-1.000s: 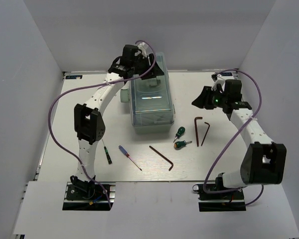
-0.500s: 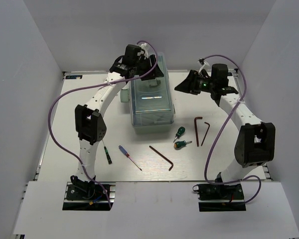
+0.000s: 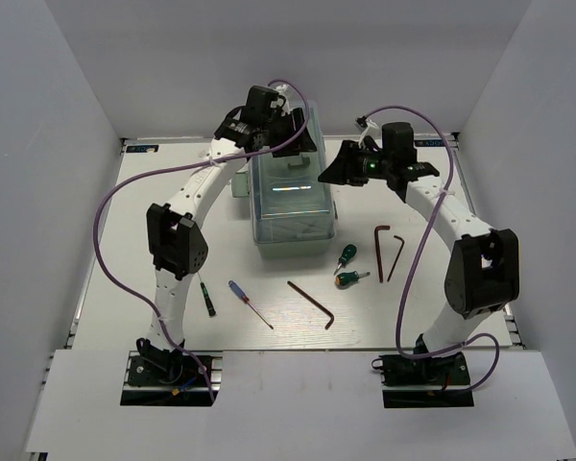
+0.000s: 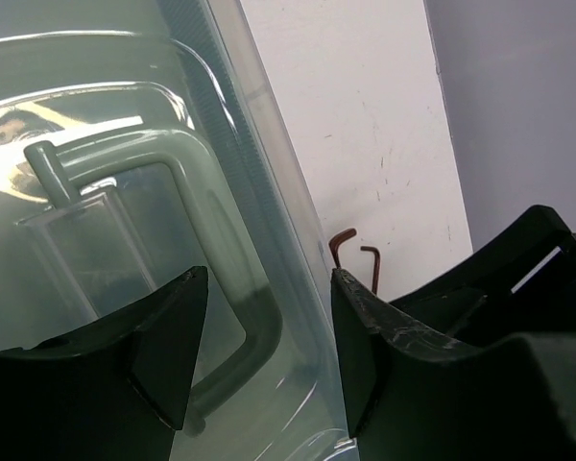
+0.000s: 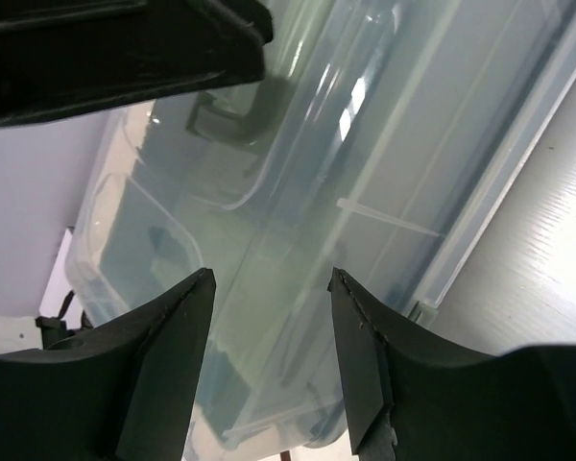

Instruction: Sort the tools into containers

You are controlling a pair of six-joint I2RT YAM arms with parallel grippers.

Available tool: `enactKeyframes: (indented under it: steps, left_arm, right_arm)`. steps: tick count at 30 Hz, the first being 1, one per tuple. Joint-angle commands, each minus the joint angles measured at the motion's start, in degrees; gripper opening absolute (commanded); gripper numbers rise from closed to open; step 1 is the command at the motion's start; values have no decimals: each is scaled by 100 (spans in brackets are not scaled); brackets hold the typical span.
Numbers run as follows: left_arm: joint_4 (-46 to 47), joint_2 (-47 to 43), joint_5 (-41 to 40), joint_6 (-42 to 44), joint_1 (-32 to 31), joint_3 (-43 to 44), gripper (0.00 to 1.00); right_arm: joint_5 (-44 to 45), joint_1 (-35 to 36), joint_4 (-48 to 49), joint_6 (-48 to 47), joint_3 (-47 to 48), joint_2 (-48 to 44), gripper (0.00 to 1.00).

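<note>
The toolbox (image 3: 290, 206) stands just above the middle of the top view. It is a long box with rounded corners, a pale mint-green base and a glossy translucent lid that catches a bright streak of light. Through the lid shows a moulded grey-green handle (image 4: 216, 240), a smooth U-shaped bar.

The left arm's fingers (image 4: 163, 351), matte black wedges, are spread apart over the far end of the lid, with the handle showing in the gap and nothing clamped. The right arm's fingers (image 5: 163, 360) are also released and wide apart, facing the box's clear right side wall.

Below and right of the box the tools lie loose on the table (image 3: 144, 221):
- two stubby green-and-orange screwdrivers (image 3: 347, 267), close together
- two short reddish-brown hex keys (image 3: 388, 252), side by side at right
- a longer hex key (image 3: 313, 303) lying aslant at lower centre
- a slim blue-handled screwdriver (image 3: 238, 292)
- a thin black-handled screwdriver (image 3: 206, 300), beside the left arm

The table is flat, white and faintly scuffed. Plain pale walls (image 3: 77, 86) enclose it on three sides. Purple cables (image 3: 100, 226) loop from both white arms.
</note>
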Motion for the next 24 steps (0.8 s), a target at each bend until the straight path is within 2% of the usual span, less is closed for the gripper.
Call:
enactKeyframes:
  steps: [1, 14, 24]
  left_arm:
    - [-409, 92, -227, 93, -44, 259, 65]
    - [-515, 329, 432, 93, -150, 382, 63]
    - [627, 276, 1556, -337, -150, -22, 63]
  right_arm:
    - [214, 177, -467, -196, 308, 160, 58]
    - [-119, 300, -906, -213, 704, 467, 52]
    - [-515, 326, -1003, -205, 827, 573, 46]
